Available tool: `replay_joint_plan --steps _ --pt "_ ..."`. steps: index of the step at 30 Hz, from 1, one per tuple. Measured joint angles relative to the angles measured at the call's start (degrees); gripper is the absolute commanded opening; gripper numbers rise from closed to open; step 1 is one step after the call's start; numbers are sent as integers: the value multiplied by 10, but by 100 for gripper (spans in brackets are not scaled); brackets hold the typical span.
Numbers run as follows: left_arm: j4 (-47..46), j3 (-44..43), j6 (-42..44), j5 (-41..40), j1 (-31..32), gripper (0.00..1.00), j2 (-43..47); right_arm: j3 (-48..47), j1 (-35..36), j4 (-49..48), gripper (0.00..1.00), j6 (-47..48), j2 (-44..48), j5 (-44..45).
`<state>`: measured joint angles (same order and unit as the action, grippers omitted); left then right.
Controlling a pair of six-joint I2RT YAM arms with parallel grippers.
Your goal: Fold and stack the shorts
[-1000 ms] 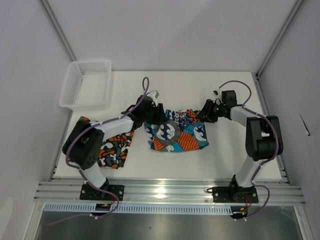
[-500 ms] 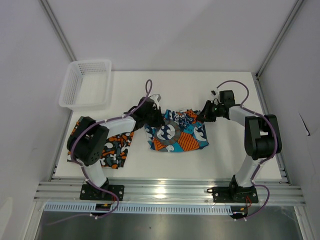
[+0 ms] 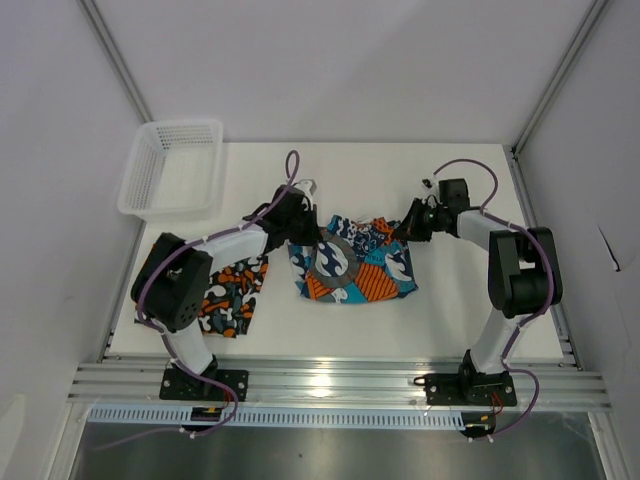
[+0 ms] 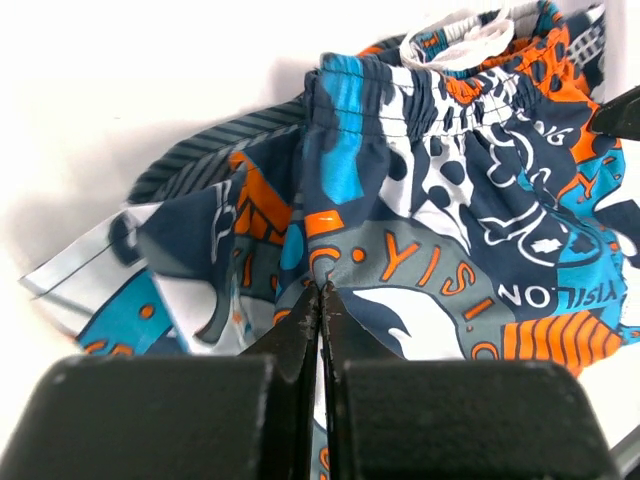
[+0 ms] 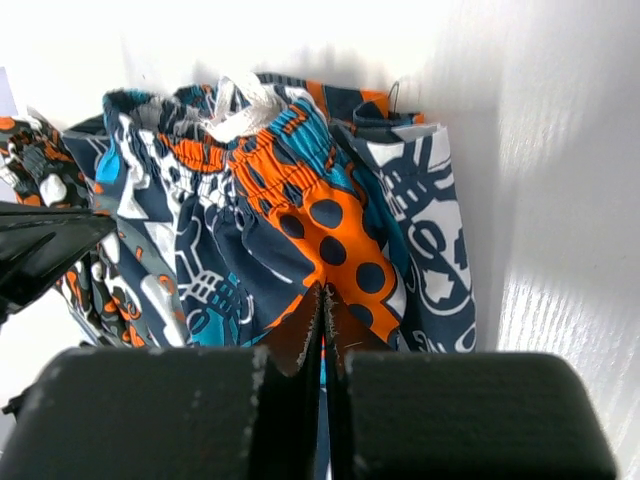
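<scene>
The teal, orange, white and dark grey graphic shorts (image 3: 355, 268) lie mid-table, waistband at the far side. My left gripper (image 3: 308, 238) is shut, pinching the fabric near the waistband's left end (image 4: 320, 288). At the waistband's right end, my right gripper (image 3: 401, 231) is shut on an orange dotted fold (image 5: 325, 288). The white drawstring (image 5: 240, 115) shows at the waistband. The orange, black and grey camouflage shorts (image 3: 228, 296) lie flat at the near left, partly under the left arm.
A white mesh basket (image 3: 175, 165) stands at the far left corner of the table, overhanging its edge. Grey walls and aluminium rails close in the table on the left, right and near sides.
Both grippers have gone from partly open to shut on the graphic shorts' waistband ends. The left gripper edged slightly toward the fabric; the shorts bunched a little at the top.
</scene>
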<state>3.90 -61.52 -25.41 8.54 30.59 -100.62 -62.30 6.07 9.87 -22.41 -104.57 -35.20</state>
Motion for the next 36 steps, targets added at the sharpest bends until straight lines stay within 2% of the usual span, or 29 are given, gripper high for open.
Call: replay_joint_plan --steps 8,15,16,17,18,19,20,23,26,30,36 --pt "21 0 5 -4 -22 0 23 -24 -4 -3 0 -1 -2 2" --pt "23 0 6 -5 -34 0 19 -40 -6 -19 0 -11 -42 3" --pt "22 0 6 -5 -34 0 17 -42 -6 -19 9 -11 -49 3" --pt "21 0 6 -4 -34 3 14 -44 -6 -19 37 -14 -56 3" --pt "22 0 6 -4 -34 20 12 -46 -6 -17 45 -17 -59 3" --pt "23 0 10 -4 -34 32 11 -46 -6 -16 59 -16 -61 5" --pt "23 0 9 -4 -35 47 11 -47 -6 -16 62 -14 -61 6" --pt "17 2 10 -4 -36 61 12 -47 -7 -16 66 -13 -55 5" --pt "17 16 9 -1 -37 65 25 -36 -8 -17 66 -13 -31 1" --pt "12 54 4 13 -37 66 75 19 -9 -21 65 -13 53 -12" --pt "-18 151 -17 39 -29 66 170 107 -3 -23 65 -6 147 -24"
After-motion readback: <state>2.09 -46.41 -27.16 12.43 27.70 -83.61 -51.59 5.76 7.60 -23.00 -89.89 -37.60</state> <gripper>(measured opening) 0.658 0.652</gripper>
